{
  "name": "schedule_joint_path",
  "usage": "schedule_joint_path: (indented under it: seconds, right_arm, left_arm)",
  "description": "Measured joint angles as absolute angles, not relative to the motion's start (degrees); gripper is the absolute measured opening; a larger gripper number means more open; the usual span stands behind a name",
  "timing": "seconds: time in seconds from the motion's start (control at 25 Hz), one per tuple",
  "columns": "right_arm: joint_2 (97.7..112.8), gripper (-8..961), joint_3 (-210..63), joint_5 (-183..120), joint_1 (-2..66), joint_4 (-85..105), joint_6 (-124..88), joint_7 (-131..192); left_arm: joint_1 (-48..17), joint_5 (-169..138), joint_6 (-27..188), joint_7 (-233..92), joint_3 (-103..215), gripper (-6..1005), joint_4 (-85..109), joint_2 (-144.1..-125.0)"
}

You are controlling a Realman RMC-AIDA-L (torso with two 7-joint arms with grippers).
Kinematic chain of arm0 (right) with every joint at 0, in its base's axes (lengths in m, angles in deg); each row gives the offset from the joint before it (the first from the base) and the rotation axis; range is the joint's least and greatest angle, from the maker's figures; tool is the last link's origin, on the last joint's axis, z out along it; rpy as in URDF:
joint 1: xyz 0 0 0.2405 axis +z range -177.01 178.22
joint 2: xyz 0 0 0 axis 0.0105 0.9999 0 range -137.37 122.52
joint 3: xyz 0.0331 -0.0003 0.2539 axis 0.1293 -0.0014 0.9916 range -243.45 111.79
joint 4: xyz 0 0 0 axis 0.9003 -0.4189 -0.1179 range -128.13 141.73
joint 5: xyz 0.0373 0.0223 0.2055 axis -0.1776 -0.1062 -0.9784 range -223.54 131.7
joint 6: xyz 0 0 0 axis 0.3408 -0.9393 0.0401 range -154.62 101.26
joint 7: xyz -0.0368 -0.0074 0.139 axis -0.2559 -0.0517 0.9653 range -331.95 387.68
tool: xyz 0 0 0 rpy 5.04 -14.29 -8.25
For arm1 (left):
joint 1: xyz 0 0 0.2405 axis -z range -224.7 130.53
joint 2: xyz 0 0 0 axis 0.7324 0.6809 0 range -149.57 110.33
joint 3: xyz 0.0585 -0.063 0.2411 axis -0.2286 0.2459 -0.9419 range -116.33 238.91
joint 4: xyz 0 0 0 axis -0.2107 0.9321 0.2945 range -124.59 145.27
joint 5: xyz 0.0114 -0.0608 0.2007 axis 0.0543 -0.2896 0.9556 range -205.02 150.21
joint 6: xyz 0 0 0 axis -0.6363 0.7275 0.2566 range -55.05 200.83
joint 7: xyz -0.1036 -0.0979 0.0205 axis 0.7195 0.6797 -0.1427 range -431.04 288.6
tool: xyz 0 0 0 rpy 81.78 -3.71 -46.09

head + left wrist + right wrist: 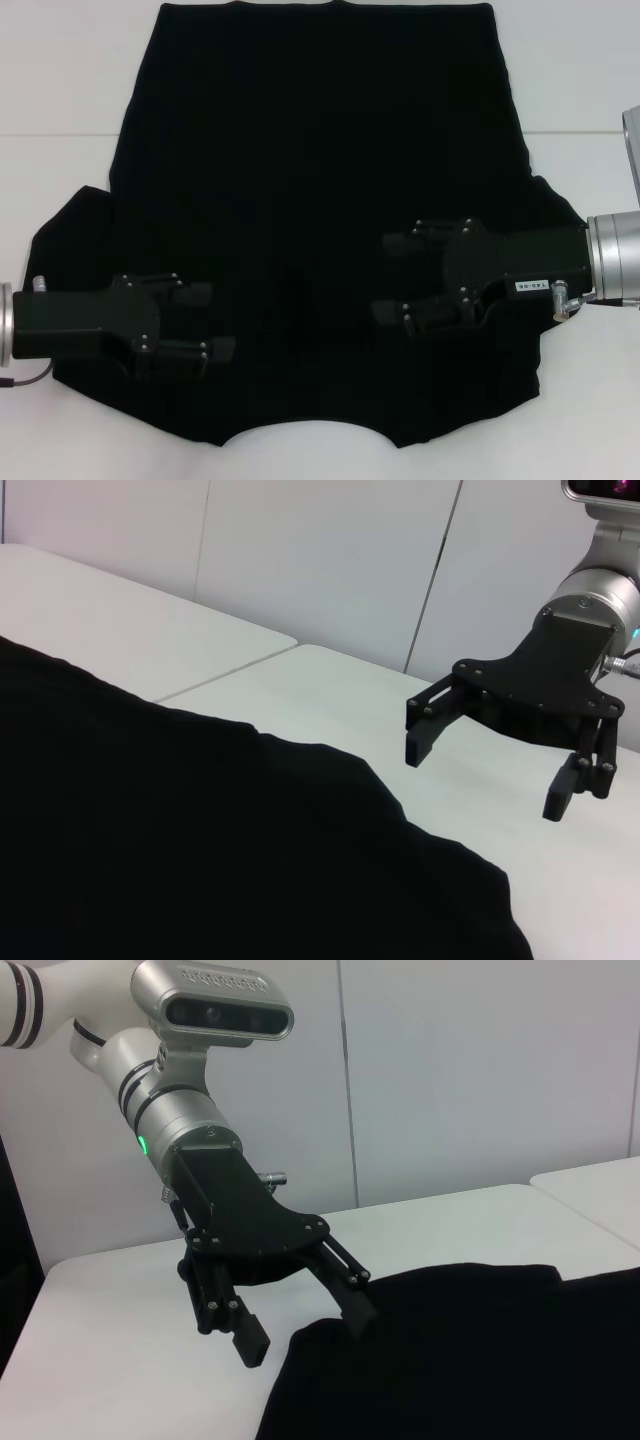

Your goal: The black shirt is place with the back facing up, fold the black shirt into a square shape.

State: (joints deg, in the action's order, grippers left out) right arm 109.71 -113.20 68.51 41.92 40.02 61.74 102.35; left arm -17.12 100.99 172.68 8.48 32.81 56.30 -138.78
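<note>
The black shirt (pixel 320 170) lies spread flat on the white table (pixel 60 90), plain side up with no lettering showing. Its curved neck edge is toward me and its sleeves reach out to both sides. My left gripper (pixel 212 322) is open and empty over the near left part of the shirt. It also shows in the right wrist view (pixel 305 1333), hovering at the cloth's edge. My right gripper (pixel 388 278) is open and empty over the near right part. It also shows in the left wrist view (pixel 487 777), held above the surface.
Bare white table shows to the left, the right (pixel 590 400) and along the near edge. A seam between table panels (pixel 230 670) runs across the far side. White wall panels stand behind the table.
</note>
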Motion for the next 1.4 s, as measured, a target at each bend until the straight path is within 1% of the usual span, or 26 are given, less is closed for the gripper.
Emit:
schedule_joint_path:
  seconds: [0.6, 0.72, 0.92, 1.04, 1.4]
  right_arm:
    - [109.79, 924, -112.8, 68.4, 41.7, 40.0, 61.7, 102.7]
    - [109.82, 924, -112.3, 68.2, 41.7, 40.0, 61.7, 103.4]
    - [110.44, 924, -111.9, 68.2, 42.0, 40.0, 61.5, 104.2]
    - [110.55, 924, -112.0, 68.2, 42.2, 40.0, 60.8, 105.2]
    - [111.24, 924, -111.9, 68.2, 42.3, 40.0, 60.0, 105.8]
  left_arm:
    - [-17.0, 100.9, 172.8, 8.9, 33.2, 844, 56.2, -138.99]
    - [-16.9, 99.9, 170.7, 13.2, 34.2, 844, 56.2, -138.84]
    - [-16.7, 100.0, 165.0, 22.6, 34.7, 844, 56.7, -138.33]
    - [-16.7, 100.7, 161.5, 28.8, 34.8, 843, 57.6, -137.88]
    - [-17.0, 109.2, 153.1, 43.5, 37.0, 843, 62.6, -137.40]
